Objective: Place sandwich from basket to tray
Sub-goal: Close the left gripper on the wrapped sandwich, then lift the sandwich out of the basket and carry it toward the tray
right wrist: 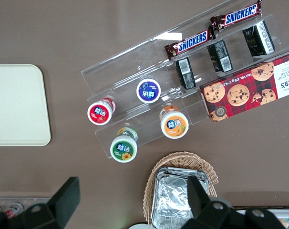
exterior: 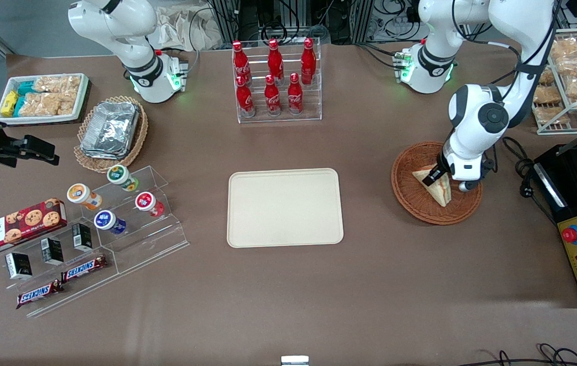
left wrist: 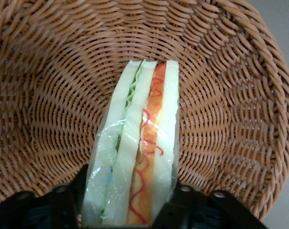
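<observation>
Your tool [exterior: 440, 175] is down inside the basket [exterior: 410, 201], its fingers [left wrist: 175, 210] clamped on either face of the sandwich [left wrist: 135, 157] — a grip across the bread, which likely keeps the filling edge from being crushed. The sandwich sits in the basket, at the working arm's end of the tabletop [exterior: 288, 295]. Lift clear of the wicker rim first — the tray [exterior: 285, 207] lies bare, with open tabletop between.

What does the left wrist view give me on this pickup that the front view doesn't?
Only the wrist view shows the gripper with a jaw on each side of the wrapped sandwich, plus its green and orange layers. Only the front view shows the tray, bare, lying toward the parked arm's end from the basket. Both show the sandwich lying in the basket.
</observation>
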### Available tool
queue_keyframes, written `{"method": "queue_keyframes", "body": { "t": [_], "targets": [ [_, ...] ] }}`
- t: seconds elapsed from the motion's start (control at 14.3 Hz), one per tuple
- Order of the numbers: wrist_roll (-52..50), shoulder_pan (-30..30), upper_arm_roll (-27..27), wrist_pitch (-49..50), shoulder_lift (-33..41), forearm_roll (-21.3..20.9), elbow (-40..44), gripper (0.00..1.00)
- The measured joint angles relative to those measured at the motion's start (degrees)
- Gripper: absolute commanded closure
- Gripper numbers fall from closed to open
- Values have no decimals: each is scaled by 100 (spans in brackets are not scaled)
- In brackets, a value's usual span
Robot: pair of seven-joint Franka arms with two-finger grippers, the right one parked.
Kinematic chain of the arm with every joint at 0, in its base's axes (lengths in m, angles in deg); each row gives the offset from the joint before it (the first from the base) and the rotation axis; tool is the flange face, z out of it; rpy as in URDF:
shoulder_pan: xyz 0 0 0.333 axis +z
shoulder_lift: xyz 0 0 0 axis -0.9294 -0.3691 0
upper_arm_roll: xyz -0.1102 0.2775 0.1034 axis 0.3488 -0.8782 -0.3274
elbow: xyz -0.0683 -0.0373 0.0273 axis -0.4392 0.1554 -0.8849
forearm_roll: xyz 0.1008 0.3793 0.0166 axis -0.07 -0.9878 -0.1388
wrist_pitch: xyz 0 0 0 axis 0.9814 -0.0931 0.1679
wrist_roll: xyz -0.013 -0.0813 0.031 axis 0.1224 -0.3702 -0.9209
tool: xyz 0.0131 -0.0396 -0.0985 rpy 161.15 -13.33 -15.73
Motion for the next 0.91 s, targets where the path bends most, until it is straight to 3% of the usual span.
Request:
{"method": "queue_keyframes", "body": {
  "t": [0.42, 0.7, 0.91],
  "targets": [
    [77, -5, 4, 250, 189, -19, 161, 100],
    [785, -7, 6, 2105, 894, -31, 998, 100],
    [1578, -7, 6, 3996, 1160, 108, 2262, 100]
  ]
}}
